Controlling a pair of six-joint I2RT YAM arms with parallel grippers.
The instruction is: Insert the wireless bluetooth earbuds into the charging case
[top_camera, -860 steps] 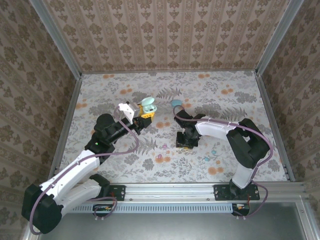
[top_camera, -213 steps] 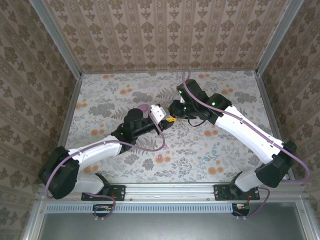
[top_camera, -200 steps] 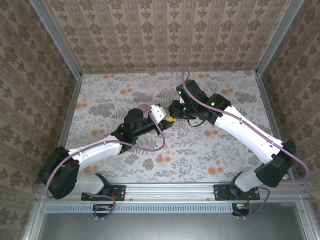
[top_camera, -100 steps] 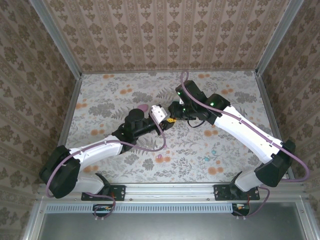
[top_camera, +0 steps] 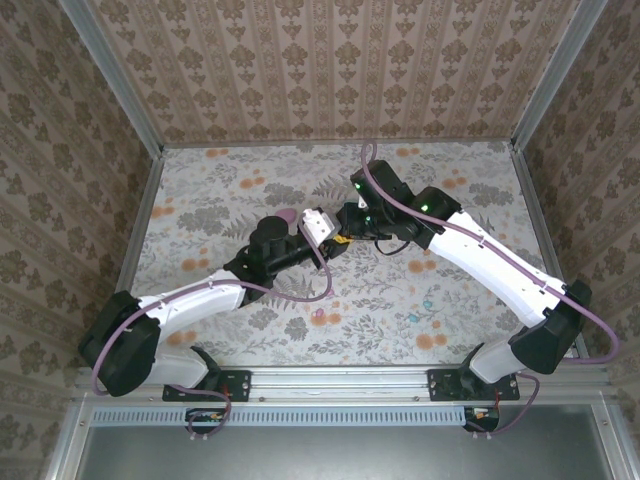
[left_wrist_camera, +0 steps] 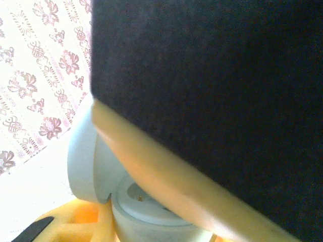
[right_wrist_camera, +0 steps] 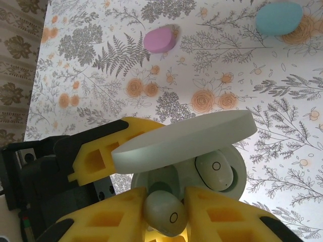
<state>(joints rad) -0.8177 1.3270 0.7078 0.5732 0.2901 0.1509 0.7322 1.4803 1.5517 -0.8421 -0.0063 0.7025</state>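
My left gripper (top_camera: 337, 241) is shut on the base of an open pale green charging case (right_wrist_camera: 237, 171), held above mid-table; its yellow fingers (right_wrist_camera: 98, 151) show beside the raised lid (right_wrist_camera: 186, 138). One pale earbud (right_wrist_camera: 214, 170) sits in the case's right well. A second earbud (right_wrist_camera: 164, 214) is pinched in my right gripper (right_wrist_camera: 166, 201), just over the rim by the empty left well. In the left wrist view the case (left_wrist_camera: 151, 219) and lid (left_wrist_camera: 83, 156) lie partly behind the right gripper's finger (left_wrist_camera: 166, 176). The right gripper (top_camera: 347, 221) meets the left one nose to nose.
A closed pink case (right_wrist_camera: 159, 39) and a closed cyan case (right_wrist_camera: 278, 17) lie on the flowered cloth beyond. Tiny loose buds rest nearer the arms' bases, pink (top_camera: 322, 313) and cyan (top_camera: 415, 318). Patterned walls and metal rails (top_camera: 140, 230) enclose the table.
Since several seconds ago both arms have come together at mid-table. Over the last second they have barely moved; the right gripper has edged slightly towards the case.
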